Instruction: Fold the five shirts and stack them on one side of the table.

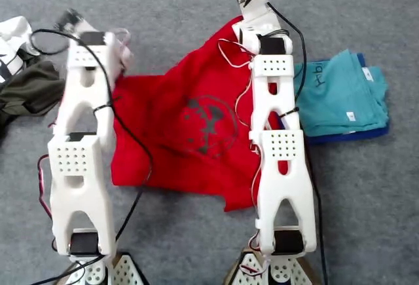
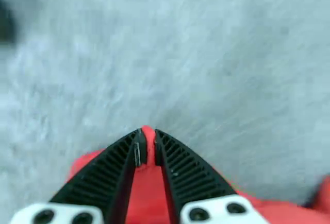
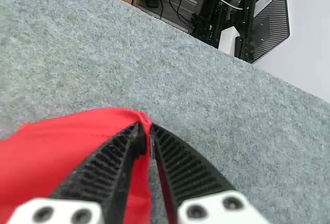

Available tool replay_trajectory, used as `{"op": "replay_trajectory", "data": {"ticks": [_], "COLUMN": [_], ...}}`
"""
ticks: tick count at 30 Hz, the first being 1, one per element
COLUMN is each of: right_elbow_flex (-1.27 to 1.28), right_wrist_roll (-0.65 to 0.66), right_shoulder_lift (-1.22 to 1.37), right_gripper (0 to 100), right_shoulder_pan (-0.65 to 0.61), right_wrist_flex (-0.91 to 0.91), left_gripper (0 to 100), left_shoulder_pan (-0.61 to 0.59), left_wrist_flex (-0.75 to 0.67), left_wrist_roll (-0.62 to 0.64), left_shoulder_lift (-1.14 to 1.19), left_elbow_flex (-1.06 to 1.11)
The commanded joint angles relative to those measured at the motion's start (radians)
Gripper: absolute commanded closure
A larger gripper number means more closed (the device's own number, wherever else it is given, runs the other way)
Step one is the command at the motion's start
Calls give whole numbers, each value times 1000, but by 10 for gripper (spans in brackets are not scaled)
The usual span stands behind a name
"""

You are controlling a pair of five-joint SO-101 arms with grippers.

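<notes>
The left gripper (image 2: pixel 147 135) and right gripper (image 3: pixel 146 130) each pinch an edge of the red shirt (image 1: pixel 190 134). It looks light and limp, likely sagging between the 2 holds.

Matt cloth shirts on a rough, fuzzy grey table (image 1: pixel 366 219).
The red shirt (image 1: pixel 190 134) and folded teal shirt (image 1: pixel 340 95) are soft matt fabric. The left gripper (image 2: pixel 148 142) and right gripper (image 3: pixel 147 134) have 2 black ribbed plastic fingers each, on smooth white plastic.
</notes>
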Motion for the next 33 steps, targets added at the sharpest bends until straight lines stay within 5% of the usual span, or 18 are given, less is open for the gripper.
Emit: {"op": "replay_trajectory", "data": {"ticks": [1, 13, 18, 27, 33], "right_elbow_flex": [-22, -22, -22, -22, -22], "right_wrist_roll": [9, 23, 29, 31, 31], "right_shoulder_lift": [-4, -4, -4, -4, -4], "right_gripper": [996, 996, 996, 996, 996], "right_shoulder_pan": [-13, -24, -24, -24, -25], "right_wrist_flex": [-18, -15, -15, -15, -15], "left_gripper": [983, 967, 835, 837, 988], "left_shoulder_pan": [-49, -89, -84, -72, -17], "left_wrist_flex": [-57, -219, -32, 384, 453], "left_wrist_roll": [-72, -129, -104, -97, 94], "left_shoulder_lift": [-15, 206, 214, 220, 232], "left_elbow_flex": [-178, -279, -396, -744, -792]}}
